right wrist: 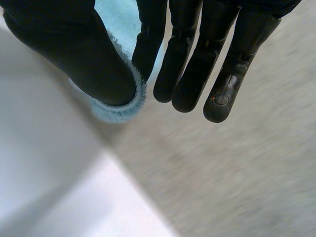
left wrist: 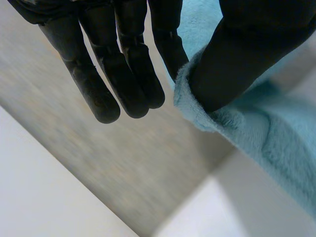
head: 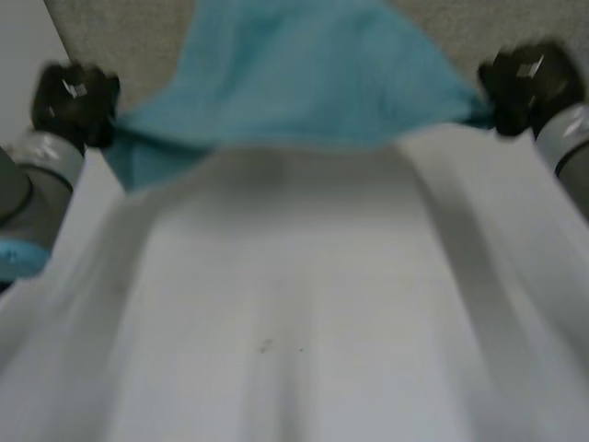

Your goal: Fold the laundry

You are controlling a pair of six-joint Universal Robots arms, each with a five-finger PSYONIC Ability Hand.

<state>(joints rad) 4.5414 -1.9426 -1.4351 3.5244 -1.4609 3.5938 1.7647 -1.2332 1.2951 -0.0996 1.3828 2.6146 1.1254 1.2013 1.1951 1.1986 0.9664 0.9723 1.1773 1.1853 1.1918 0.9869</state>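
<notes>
A light-blue fleece cloth [head: 304,78] hangs stretched in the air between my two hands, above the far part of the white table [head: 294,304]. My left hand [head: 75,101] pinches the cloth's left corner: in the left wrist view its thumb [left wrist: 247,54] presses the cloth [left wrist: 276,143] against a straight finger [left wrist: 170,44]. My right hand [head: 526,87] pinches the right corner; in the right wrist view the thumb [right wrist: 74,54] clamps the fluffy cloth edge [right wrist: 121,106] against the nearest finger [right wrist: 148,44]. The other fingers of both hands point straight out.
A grey wall stands beyond the table's far edge and shows behind both hands in the wrist views. The table carries a few small dark specks [head: 265,346] near the middle.
</notes>
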